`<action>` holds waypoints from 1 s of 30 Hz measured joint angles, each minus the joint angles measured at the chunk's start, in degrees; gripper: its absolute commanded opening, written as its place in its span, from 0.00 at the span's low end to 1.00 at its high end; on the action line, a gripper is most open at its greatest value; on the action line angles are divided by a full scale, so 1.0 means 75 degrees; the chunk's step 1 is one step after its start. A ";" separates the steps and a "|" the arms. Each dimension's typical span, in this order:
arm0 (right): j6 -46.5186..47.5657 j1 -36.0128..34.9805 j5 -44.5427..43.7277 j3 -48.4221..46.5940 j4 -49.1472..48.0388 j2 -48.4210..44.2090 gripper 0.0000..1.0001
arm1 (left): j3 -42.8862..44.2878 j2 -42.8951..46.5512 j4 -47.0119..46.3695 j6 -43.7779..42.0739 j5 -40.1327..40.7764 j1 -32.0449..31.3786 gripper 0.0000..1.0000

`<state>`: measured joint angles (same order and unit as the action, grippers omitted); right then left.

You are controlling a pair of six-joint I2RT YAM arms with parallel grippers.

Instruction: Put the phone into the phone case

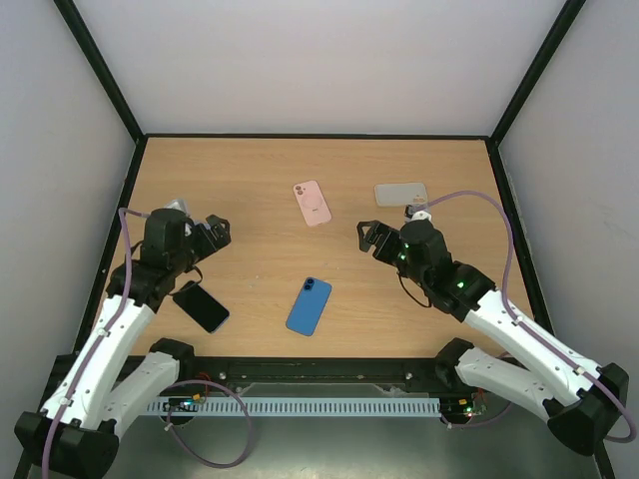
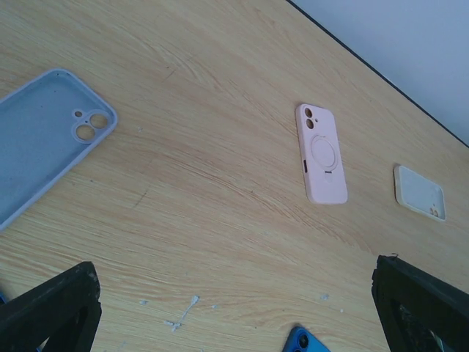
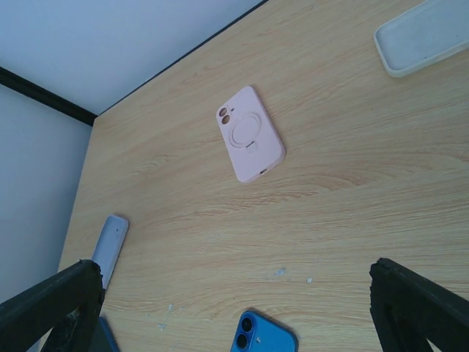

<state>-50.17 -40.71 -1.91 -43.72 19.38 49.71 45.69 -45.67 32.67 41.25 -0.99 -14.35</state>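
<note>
My left gripper (image 1: pixel 216 232) and right gripper (image 1: pixel 369 239) stand spread, empty. The black phone (image 1: pixel 202 306) lies diagonally behind the left gripper, nearer it.

Matt wood-grain table (image 1: pixel 260 200), matt pink case (image 1: pixel 313 203), smooth pale blue case (image 2: pixel 37 139), glossy black phone (image 1: pixel 202 306)
</note>
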 measured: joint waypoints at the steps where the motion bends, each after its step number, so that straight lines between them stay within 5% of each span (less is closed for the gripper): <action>1: 0.0000 0.0000 -0.0009 0.0020 0.0000 -0.0017 0.97 | 0.0000 -0.0017 0.0003 0.0029 0.0012 0.0000 1.00; 15: 0.0012 0.0000 0.0003 0.0213 -0.0175 -0.0085 0.98 | -0.0533 -0.0766 -0.0691 0.0414 0.0801 0.0332 0.99; 30: 0.0597 0.0000 0.0813 0.0294 -0.0516 -0.0545 0.98 | 0.0044 -0.5158 -0.2477 -0.0554 0.0921 0.1274 0.84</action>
<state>-45.69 -40.71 4.19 -41.52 15.51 45.63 46.02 -84.36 14.09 37.10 5.91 -4.80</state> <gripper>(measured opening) 0.975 0.858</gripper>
